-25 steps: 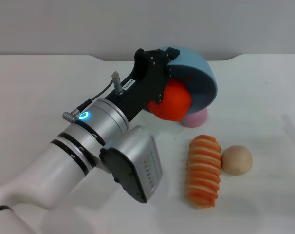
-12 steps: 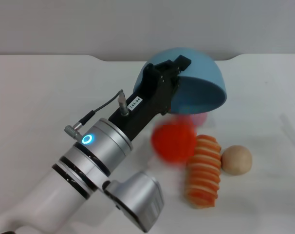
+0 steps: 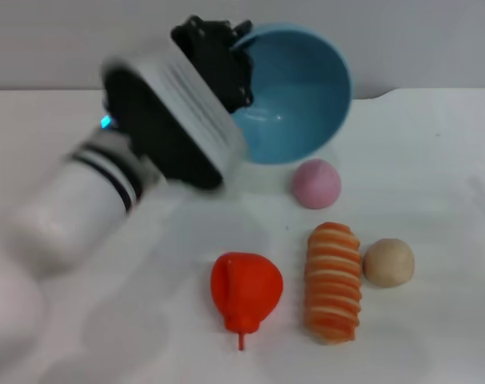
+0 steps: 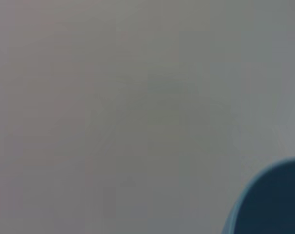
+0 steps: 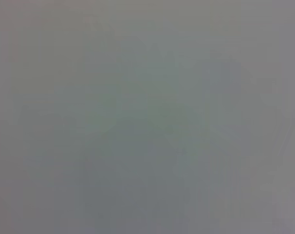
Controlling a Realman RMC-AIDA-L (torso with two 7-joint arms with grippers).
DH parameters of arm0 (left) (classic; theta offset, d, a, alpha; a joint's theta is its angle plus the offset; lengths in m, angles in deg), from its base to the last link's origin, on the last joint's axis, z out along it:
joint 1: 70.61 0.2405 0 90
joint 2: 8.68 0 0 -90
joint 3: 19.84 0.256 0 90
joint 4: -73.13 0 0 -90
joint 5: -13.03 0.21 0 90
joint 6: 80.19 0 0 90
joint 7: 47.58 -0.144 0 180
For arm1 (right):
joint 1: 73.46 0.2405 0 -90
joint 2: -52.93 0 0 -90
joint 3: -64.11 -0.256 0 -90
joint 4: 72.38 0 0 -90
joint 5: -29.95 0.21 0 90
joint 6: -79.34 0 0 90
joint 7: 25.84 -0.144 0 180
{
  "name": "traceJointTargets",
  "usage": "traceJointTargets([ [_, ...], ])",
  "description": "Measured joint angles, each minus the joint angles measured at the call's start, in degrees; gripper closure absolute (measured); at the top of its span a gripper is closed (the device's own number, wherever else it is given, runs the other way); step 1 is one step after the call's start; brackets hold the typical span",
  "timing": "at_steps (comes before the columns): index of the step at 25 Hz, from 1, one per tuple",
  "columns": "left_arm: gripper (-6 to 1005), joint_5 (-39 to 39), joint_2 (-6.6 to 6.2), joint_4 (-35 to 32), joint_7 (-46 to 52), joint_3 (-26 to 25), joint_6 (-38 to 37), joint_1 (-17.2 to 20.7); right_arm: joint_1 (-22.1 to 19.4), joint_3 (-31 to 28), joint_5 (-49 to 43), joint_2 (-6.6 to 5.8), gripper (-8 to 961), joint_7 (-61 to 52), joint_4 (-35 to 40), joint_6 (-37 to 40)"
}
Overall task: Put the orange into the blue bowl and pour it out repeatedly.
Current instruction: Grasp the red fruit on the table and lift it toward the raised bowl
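Note:
The orange lies on the white table near the front, stem pointing toward me, just left of the striped loaf. My left gripper is shut on the rim of the blue bowl, which hangs in the air at the back, tilted with its empty inside facing me. A dark blue edge of the bowl shows in a corner of the left wrist view. The right gripper is out of view; its wrist view shows only plain grey.
A striped orange-and-cream loaf lies right of the orange, with a tan ball beside it. A pink ball sits below the raised bowl. The left arm spans the left half of the table.
The orange fell out of the tipped bowl and came to rest on the table beside the loaf. The left arm swung up and turned the bowl's opening toward me.

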Motion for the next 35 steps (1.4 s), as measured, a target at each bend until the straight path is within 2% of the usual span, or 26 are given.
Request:
traceJointTargets([
  [3, 999, -8.6, -0.24, -1.6, 2.6, -8.1, -11.9, -1.9, 0.7, 0.2, -4.8, -0.6, 291, -7.2, 4.6, -0.8],
  [6, 999, -9.6, -0.39, -1.1, 11.3, -16.5, -24.7, -4.6, 2.2, 0.2, -13.1, -1.24, 291, -15.2, 9.5, -2.6],
  [7, 999, -8.6, -0.55, -0.2, 16.2, -20.7, -30.7, -6.7, 2.8, 0.2, -15.8, -1.47, 291, -17.8, 11.1, -3.1],
  [9, 999, -6.5, -0.65, 1.3, 21.5, -25.0, -37.4, -9.0, 4.1, 0.2, -22.6, -1.88, 291, -23.5, 14.4, -3.7],
  [10, 999, -3.0, -0.67, 2.6, 26.5, -28.4, -42.9, -11.4, 4.9, 0.2, -25.8, -2.02, 291, -26.3, 16.3, -3.7],
  [13, 999, 7.0, -0.68, 3.9, 36.6, -31.6, -49.5, -14.9, 6.9, 0.3, -34.5, -2.05, 290, -33.2, 21.0, -2.5],
  [15, 1000, 12.8, -0.68, 4.1, 42.3, -32.0, -51.7, -16.5, 8.7, 0.6, -40.2, -1.99, 290, -36.8, 22.8, -1.2],
  [18, 1000, 17.1, -0.68, 4.2, 46.2, -32.0, -53.8, -18.0, 11.9, 2.3, -46.5, -1.86, 291, -41.6, 23.2, 0.6],
  [22, 1000, 17.4, -0.59, 4.2, 46.7, -32.0, -53.1, -19.3, 15.3, 8.8, -50.6, -1.03, 291, -45.1, 22.9, 1.8],
  [23, 1000, 17.4, -0.58, 4.2, 46.9, -32.1, -52.7, -20.1, 16.6, 12.1, -51.0, -0.29, 291, -45.6, 22.6, 1.8],
  [25, 1000, 17.4, -0.56, 4.2, 47.0, -32.1, -52.6, -20.5, 17.3, 13.9, -51.0, 0.08, 291, -45.8, 22.2, 1.7],
  [29, 1000, 17.5, -0.47, 5.3, 47.1, -31.7, -51.9, -21.7, 21.3, 18.6, -50.9, 0.53, 291, -46.5, 16.3, -1.1],
  [35, 1000, 17.5, -0.44, 5.7, 46.9, -31.0, -50.9, -21.8, 26.5, 19.7, -47.5, 0.68, 290, -42.7, 6.4, -6.0],
])
